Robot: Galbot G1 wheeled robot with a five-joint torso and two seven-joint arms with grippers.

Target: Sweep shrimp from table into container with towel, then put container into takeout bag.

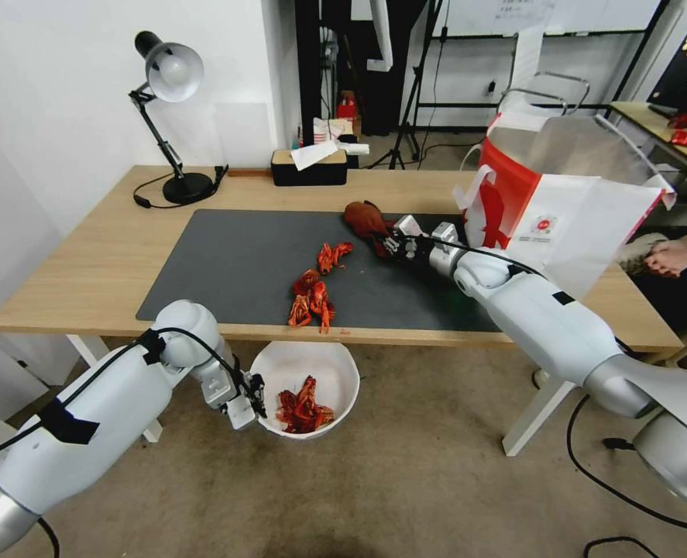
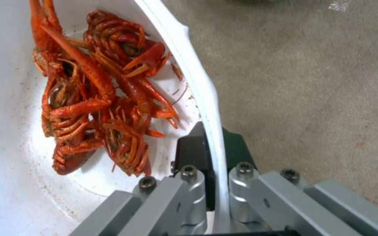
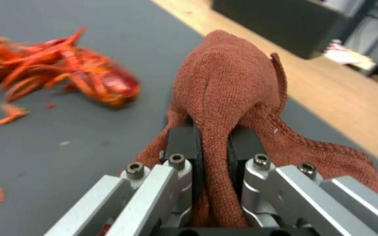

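Here, shrimp [image 1: 313,298] lie scattered on your dark grey mat [image 1: 227,263] in two loose groups, the larger one close to the table's [image 1: 87,271] front edge, the smaller a little farther back. More red shells sit at the bottom of the container [image 1: 335,364], which hangs below the tabletop's edge, just under the larger group. Your left gripper [image 1: 252,403] holds that white bowl by its rim; in the left wrist view the fingers [image 2: 193,154] are pinched on the thin wall, one inside and one outside, bending the rim slightly. Your right gripper [image 1: 389,245] rests low over the mat behind the shrimp, jaws clamped on the towel [image 1: 366,219]; in the right wrist view the rust-red cloth [image 3: 228,85] bulges out ahead of the fingers and trails along the mat beside them. The takeout bag [image 1: 568,209] stands open on the table's right end, just beyond your right arm. A black tissue box [image 1: 309,167] and a desk lamp [image 1: 169,77] sit along the far edge.
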